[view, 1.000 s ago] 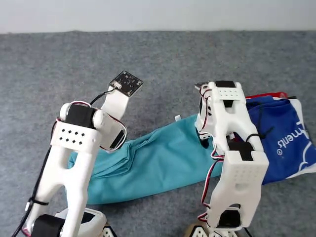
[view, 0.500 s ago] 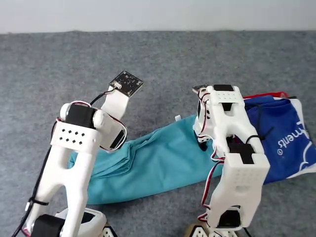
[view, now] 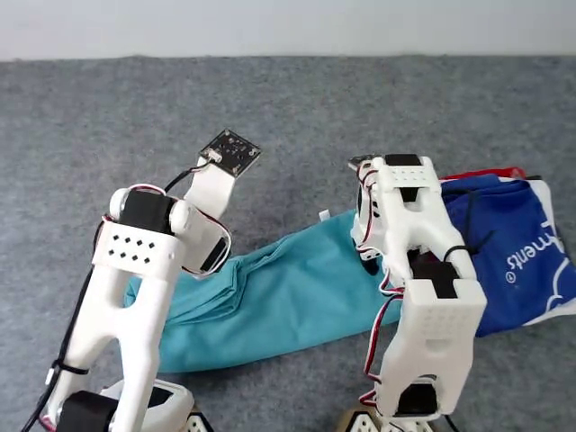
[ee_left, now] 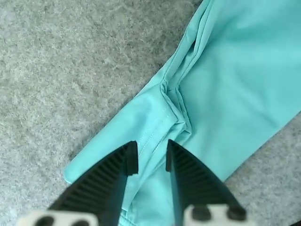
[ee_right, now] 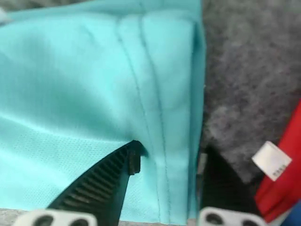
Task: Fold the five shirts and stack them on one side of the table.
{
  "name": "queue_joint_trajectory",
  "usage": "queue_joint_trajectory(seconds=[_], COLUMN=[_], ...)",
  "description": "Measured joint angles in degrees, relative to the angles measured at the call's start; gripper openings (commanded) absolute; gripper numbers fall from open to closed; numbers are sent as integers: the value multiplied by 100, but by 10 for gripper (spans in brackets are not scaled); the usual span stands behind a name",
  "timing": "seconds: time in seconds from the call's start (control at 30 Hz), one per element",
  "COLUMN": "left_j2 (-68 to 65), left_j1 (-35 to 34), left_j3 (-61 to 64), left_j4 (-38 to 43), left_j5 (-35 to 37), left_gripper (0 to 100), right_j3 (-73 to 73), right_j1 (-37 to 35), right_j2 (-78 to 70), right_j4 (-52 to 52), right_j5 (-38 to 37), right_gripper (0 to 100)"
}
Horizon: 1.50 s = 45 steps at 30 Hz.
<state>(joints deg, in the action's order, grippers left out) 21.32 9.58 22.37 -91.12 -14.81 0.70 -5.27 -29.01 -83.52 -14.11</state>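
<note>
teal shirt [view: 279,301] lying long and bunched across the grey table [view: 360,117], left gripper [ee_left: 149,153] low over one end, fingers only a crack apart, right gripper [ee_right: 169,165] spread wide astride the hem at the other end, blue shirt [view: 513,243] just beside

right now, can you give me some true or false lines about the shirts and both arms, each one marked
1. The teal shirt lies stretched out between the two arms. True.
2. The blue shirt lies on the left arm's side of the table. False: it lies on the right arm's side.
3. The jaws of the right arm stand wide open astride the teal shirt's edge. True.
4. The jaws of the left arm grip a red shirt. False: they hang slightly apart over the teal shirt's end.
5. Red fabric shows at the blue shirt's far edge. True.
</note>
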Motion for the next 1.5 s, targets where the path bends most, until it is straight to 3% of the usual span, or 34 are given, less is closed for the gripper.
queue_joint_trajectory(seconds=[0.43, 0.9, 1.3, 1.5], left_j2=[0, 0, 0, 0], left_j1=[0, 0, 0, 0], left_j3=[0, 0, 0, 18], left_j4=[0, 0, 0, 0], left_j5=[0, 0, -18, -18], left_gripper=[107, 107, 107, 107], right_j3=[211, 1477, 2048, 2057], right_j1=[-26, -352, 624, 712], right_j2=[-308, -255, -255, -255], right_j4=[-53, -501, -598, -633], right_j5=[0, -9, -79, -211], right_gripper=[33, 10, 10, 10])
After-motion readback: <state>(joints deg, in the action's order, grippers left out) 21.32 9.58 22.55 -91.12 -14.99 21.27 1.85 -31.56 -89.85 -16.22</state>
